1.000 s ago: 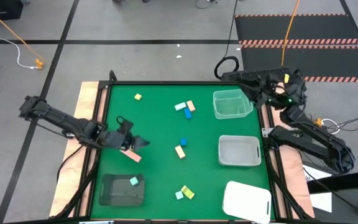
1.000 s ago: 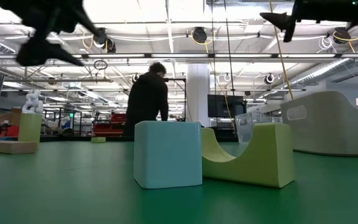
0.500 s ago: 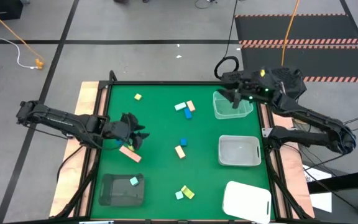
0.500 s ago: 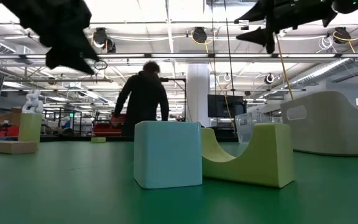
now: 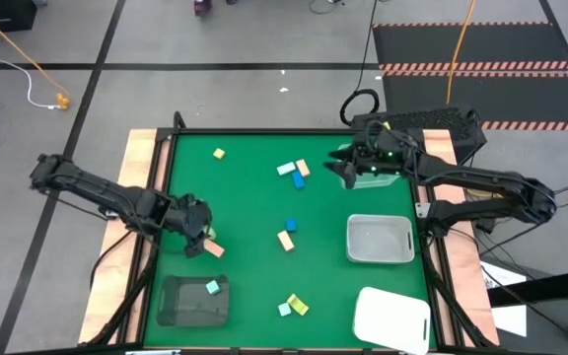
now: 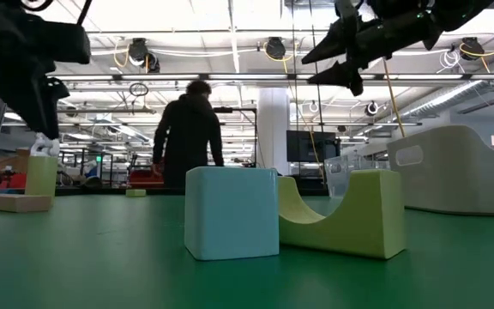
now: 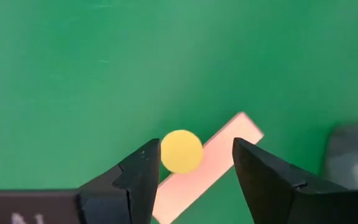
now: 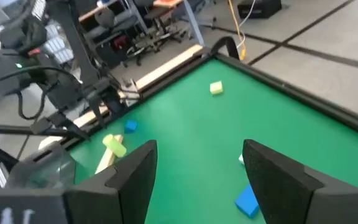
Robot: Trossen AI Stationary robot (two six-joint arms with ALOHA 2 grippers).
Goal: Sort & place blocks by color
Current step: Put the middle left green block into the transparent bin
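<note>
My left gripper (image 5: 201,235) hangs open near the table's left edge, pointing down. In the left wrist view its fingers (image 7: 194,163) stand either side of a small yellow round piece (image 7: 181,151) that sits against a tan-pink bar (image 7: 219,155), with no touch showing. The bar (image 5: 213,249) lies flat on the green table. My right gripper (image 5: 343,163) is open in the air, left of the far clear tray (image 5: 368,166). Mint, tan and blue blocks (image 5: 294,173) lie beside it. A blue and a tan block (image 5: 287,234) lie mid-table. One yellow cube (image 5: 219,154) lies far left.
A dark tray (image 5: 180,308) at the near left holds a mint block (image 5: 212,287). A second clear tray (image 5: 380,242) and a white tray (image 5: 392,320) sit on the right. Mint and yellow blocks (image 5: 292,307) lie near the near edge. A person (image 6: 187,129) stands beyond the table.
My left gripper has drawn back toward the table's left edge and tipped from pointing right to pointing down beside the tan-pink bar. My right arm has swung from the table's right edge leftward, past the far clear tray. No block has moved.
</note>
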